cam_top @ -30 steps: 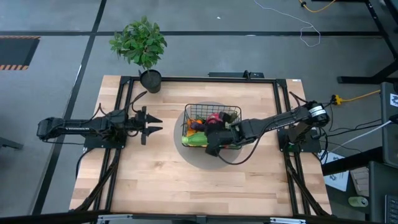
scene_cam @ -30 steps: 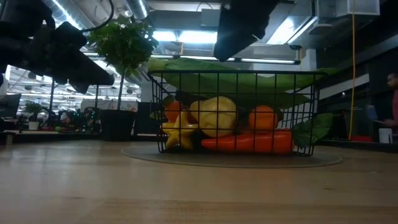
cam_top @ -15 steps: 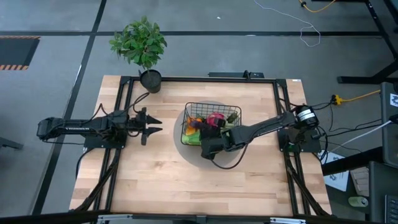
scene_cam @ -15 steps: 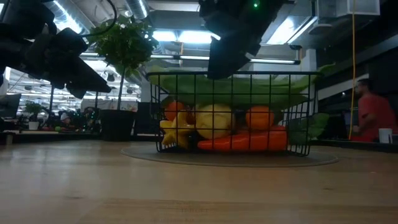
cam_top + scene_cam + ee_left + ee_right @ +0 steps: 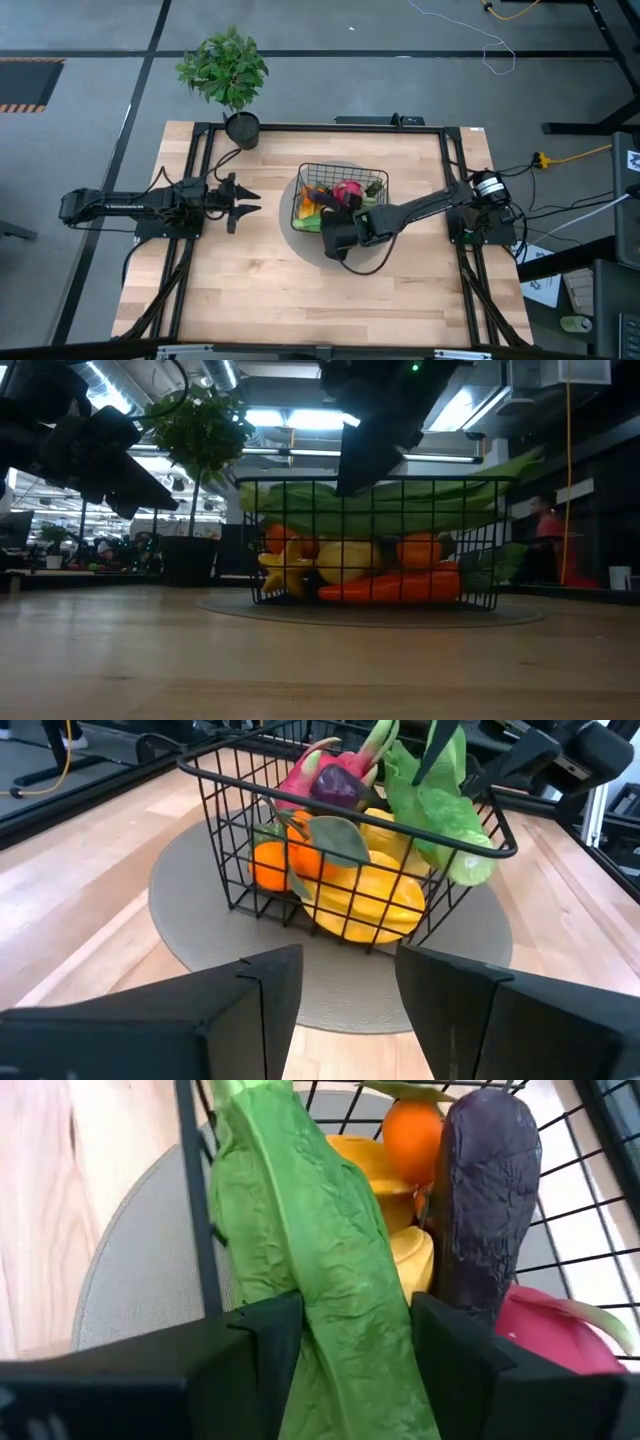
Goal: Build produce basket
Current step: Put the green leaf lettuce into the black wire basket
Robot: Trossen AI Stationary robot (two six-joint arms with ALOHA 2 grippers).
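Observation:
The black wire basket (image 5: 340, 178) (image 5: 375, 485) (image 5: 215, 780) stands on a round grey mat mid-table. It holds a carrot (image 5: 400, 588), tangerines (image 5: 275, 865), yellow fruits (image 5: 375, 905), a dark eggplant (image 5: 485, 1200) and a pink dragon fruit (image 5: 305, 775). The long green stalk bundle (image 5: 300, 1230) (image 5: 400, 500) lies along the basket's near side, on top of the other produce. My right gripper (image 5: 355, 1310) (image 5: 335, 235) is shut on the bundle at the basket's near edge. My left gripper (image 5: 245, 200) (image 5: 350, 970) hangs open to the left of the basket. My right gripper pinches the green stalk bundle by its leafy part (image 5: 345, 1340) between the two fingers (image 5: 270, 1340). The fingers come from the table's right, slanting down, and lie along the bundle. Ahead of them the bundle runs over the basket's rim wire (image 5: 190, 1180), and its right end (image 5: 520, 460) sticks up past the rim.
A leafy potted plant (image 5: 225, 70) stands at the table's far left corner. The grey mat (image 5: 300, 245) reaches a little beyond the basket. Bare wood lies on the near side of the table (image 5: 300, 300). A person (image 5: 545, 525) moves in the room behind.
My right gripper has moved down a little, staying shut on the green bundle. The bundle has sunk a little lower in the basket, and its right end has tipped up above the rim. The person behind has walked leftward.

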